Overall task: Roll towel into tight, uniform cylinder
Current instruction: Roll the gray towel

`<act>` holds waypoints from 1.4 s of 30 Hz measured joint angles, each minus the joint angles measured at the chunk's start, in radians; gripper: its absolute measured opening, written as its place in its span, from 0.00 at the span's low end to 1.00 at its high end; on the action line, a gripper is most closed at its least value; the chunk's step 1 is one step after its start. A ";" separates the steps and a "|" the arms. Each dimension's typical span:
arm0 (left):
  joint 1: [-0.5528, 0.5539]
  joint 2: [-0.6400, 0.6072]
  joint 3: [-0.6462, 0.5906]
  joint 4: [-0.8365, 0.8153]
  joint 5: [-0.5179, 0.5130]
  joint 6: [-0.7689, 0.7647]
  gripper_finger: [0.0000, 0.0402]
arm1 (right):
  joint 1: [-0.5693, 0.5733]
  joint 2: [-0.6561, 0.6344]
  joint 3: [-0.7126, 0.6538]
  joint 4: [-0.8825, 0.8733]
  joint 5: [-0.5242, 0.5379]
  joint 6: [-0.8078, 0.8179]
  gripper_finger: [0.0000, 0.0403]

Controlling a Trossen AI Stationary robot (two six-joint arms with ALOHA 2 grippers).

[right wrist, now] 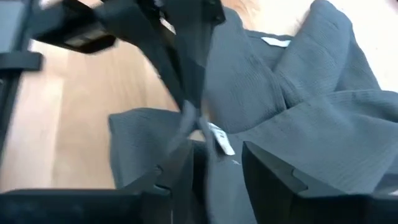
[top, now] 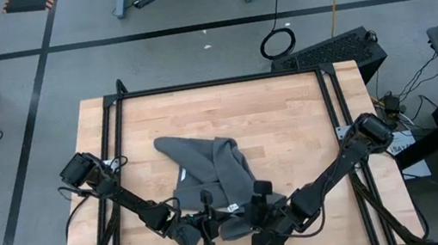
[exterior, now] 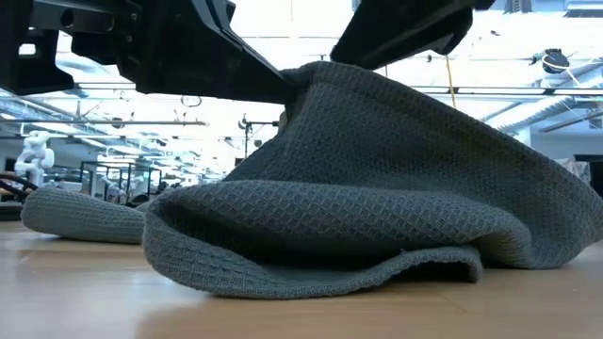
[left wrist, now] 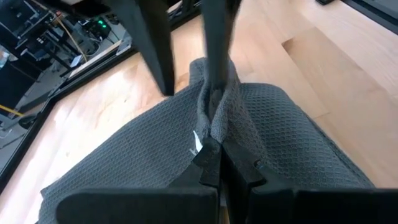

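A pale wooden counter (top: 287, 112) fills the middle of a workshop floor, and on its near half lies the dark grey towel (top: 209, 172), rumpled and loosely folded over itself, not yet a roll. The left tool (left wrist: 214, 165) is clenched on a pinched ridge of the cloth near the white tag (left wrist: 197, 143), lifting it, while the right tool (right wrist: 214, 168) sits just beside it with its fingers parted around a fold, though whether it grips I cannot tell. This looks like the gathering step; next the cloth likely needs laying flat so that an edge can be turned over evenly.

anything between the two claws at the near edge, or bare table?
No bare table: a bunched fold of the towel fills the gap between the left claw and the right claw in the high view.
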 joint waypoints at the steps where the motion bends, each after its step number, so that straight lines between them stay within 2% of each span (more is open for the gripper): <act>1: 0.000 0.000 0.000 0.000 0.004 0.000 0.01 | -0.002 0.000 0.000 -0.005 -0.006 -0.001 0.31; 7: 0.000 0.000 0.000 0.000 0.005 0.000 0.01 | -0.015 0.000 0.000 -0.013 -0.068 -0.013 0.25; 11: 0.000 0.000 0.000 0.000 0.006 0.000 0.02 | -0.016 0.000 0.000 -0.025 -0.072 -0.030 0.21; 19: 0.000 0.000 0.000 0.000 0.006 0.000 0.02 | -0.021 0.001 0.000 -0.048 -0.075 -0.036 0.02; 39: 0.006 0.000 0.000 -0.003 0.019 -0.051 0.02 | -0.021 0.001 0.000 -0.009 -0.068 -0.018 0.00; 42: 0.006 0.000 0.000 -0.003 -0.004 -0.059 0.04 | -0.021 0.001 0.000 -0.009 -0.069 -0.015 0.00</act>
